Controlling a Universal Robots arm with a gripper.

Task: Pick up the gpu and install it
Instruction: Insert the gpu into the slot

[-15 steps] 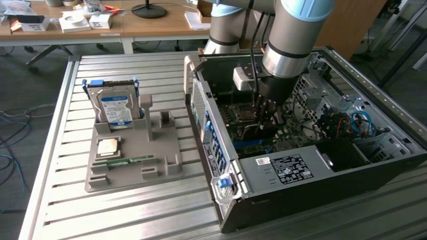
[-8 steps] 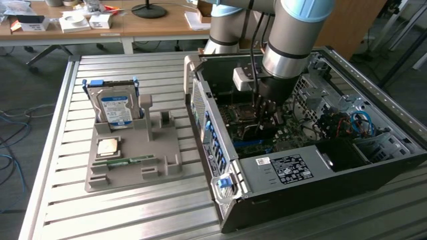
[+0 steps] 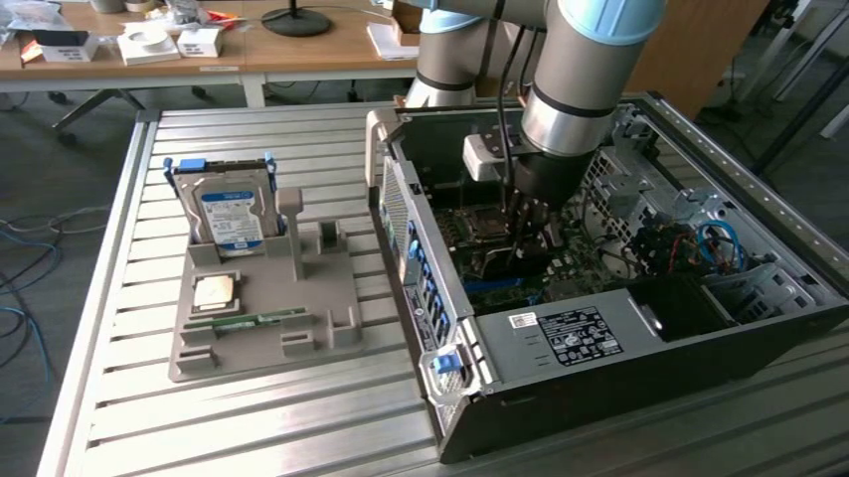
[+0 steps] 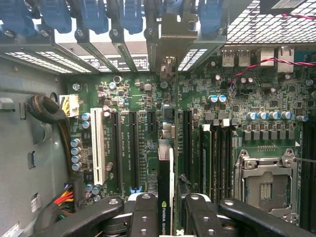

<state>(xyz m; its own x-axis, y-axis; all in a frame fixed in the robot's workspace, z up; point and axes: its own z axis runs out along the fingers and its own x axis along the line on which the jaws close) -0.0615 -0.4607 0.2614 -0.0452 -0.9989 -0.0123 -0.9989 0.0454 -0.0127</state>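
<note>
gpu (image 4: 167, 197) edge-on between jaws (gripped)

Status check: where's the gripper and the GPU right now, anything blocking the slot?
Gripper shut on the gpu, edge-on. Card inside the computer case, over the motherboard. Nothing seen in the way.

A grey carpeted floor (image 3: 54, 199) is being seen at nine o'clock, with blue cables (image 3: 20, 288) being trailed over it. At eleven o'clock, a wooden desk (image 3: 265, 50) is being occupied by white boxes (image 3: 146, 45) and a black lamp base (image 3: 294, 20)
</note>
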